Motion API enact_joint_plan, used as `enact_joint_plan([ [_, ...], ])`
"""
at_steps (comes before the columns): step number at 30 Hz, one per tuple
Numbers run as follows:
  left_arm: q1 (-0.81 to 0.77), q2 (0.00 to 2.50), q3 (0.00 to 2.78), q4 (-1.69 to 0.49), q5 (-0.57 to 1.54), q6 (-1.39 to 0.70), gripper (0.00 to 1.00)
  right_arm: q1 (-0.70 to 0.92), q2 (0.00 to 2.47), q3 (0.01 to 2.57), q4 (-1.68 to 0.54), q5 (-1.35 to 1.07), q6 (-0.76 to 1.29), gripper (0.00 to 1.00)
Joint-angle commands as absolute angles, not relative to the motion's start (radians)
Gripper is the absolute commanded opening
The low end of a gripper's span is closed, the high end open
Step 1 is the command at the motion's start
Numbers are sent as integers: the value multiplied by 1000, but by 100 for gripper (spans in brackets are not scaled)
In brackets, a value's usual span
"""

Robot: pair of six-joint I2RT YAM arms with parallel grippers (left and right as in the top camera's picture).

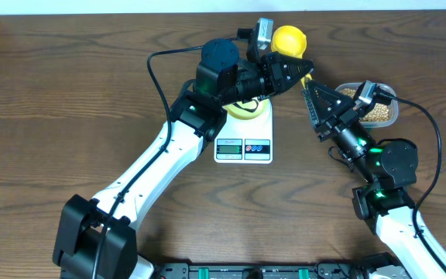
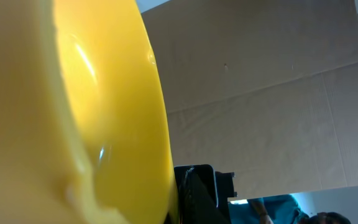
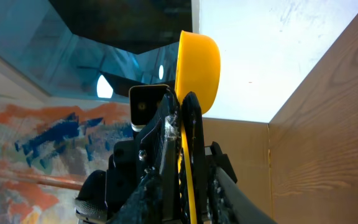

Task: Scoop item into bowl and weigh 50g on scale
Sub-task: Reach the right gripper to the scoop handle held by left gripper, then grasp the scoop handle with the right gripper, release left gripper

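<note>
I find no text, brand, number or sign that I can read in any of my three views. The scale (image 1: pixel 265 124) has a small display (image 1: pixel 229 146) on its near edge, but whatever it shows is too small and blurred for me to make out. The buttons (image 1: pixel 257 146) beside the display show only red and blue marks, with no legible lettering. The yellow scoop (image 2: pixel 73 112) fills the left part of my left wrist view as plain colour, with no print I can read.
</note>
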State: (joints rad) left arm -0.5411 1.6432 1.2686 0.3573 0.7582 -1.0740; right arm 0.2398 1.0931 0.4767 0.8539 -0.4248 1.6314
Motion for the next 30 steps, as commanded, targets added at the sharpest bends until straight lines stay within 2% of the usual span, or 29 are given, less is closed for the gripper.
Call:
enact_joint_plan([
  [1,-539,1627,1293,365,778,-1075,8,243,1093,494,858,-410,1622,19],
  [15,-539,1627,1293,364,778,-1075,8,243,1093,494,876,-397,1596,1],
  [16,-539,1627,1293,364,778,-1075,12,243,1093,494,876,-394,1589,1],
  [18,-539,1627,1293,364,778,-1075,34,243,1093,494,876,-394,1575,1],
  [22,-539,1627,1293,365,778,-1074,57,243,1093,494,875,-390,1535,1],
  [30,-539,1627,1293,364,778,-1073,88,243,1093,494,863,-334,1440,1],
])
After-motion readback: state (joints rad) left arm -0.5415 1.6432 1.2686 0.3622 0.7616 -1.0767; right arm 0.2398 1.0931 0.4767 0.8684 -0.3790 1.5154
